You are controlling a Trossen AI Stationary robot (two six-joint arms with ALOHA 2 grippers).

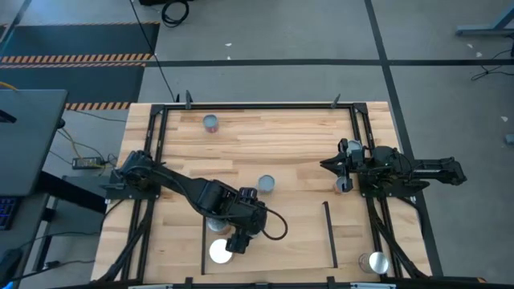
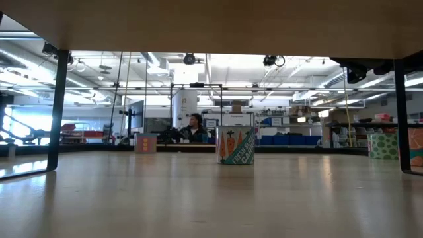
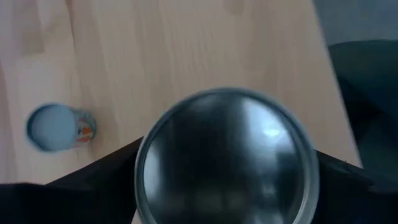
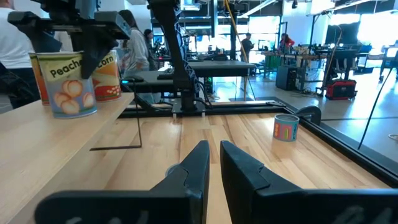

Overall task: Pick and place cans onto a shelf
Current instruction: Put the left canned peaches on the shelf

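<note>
My left gripper point(image 1: 238, 241) reaches over the near left part of the pale-wood shelf point(image 1: 281, 241), which lies between two black rails. It is shut on a silver-topped can point(image 3: 227, 155). A white-topped can with an orange side point(image 3: 59, 127) stands on the shelf beside it and also shows in the high view point(image 1: 221, 251). Another can point(image 1: 217, 225) stands partly under the arm. The right wrist view shows my left gripper point(image 4: 62, 28) over a peaches can point(image 4: 65, 84) and a corn can point(image 4: 107, 74) on the shelf. My right gripper point(image 1: 327, 166) is shut and empty at the table's right. My left gripper pinches the silver-topped can between its two fingers point(image 3: 106, 171), one on each side of the round wall just below the top rim point(image 3: 144, 155). The fingers come from above, pointing down. The can is upright. I cannot tell whether its bottom is on the shelf.
Loose cans stand on the table: a carrots can point(image 1: 266, 185) point(image 2: 236, 145) by my left arm point(image 1: 247, 193), one at the far left point(image 1: 210, 123) point(image 4: 286, 127), one at the near right corner point(image 1: 373, 262), and what seems one beside my right gripper point(image 1: 344, 185).
</note>
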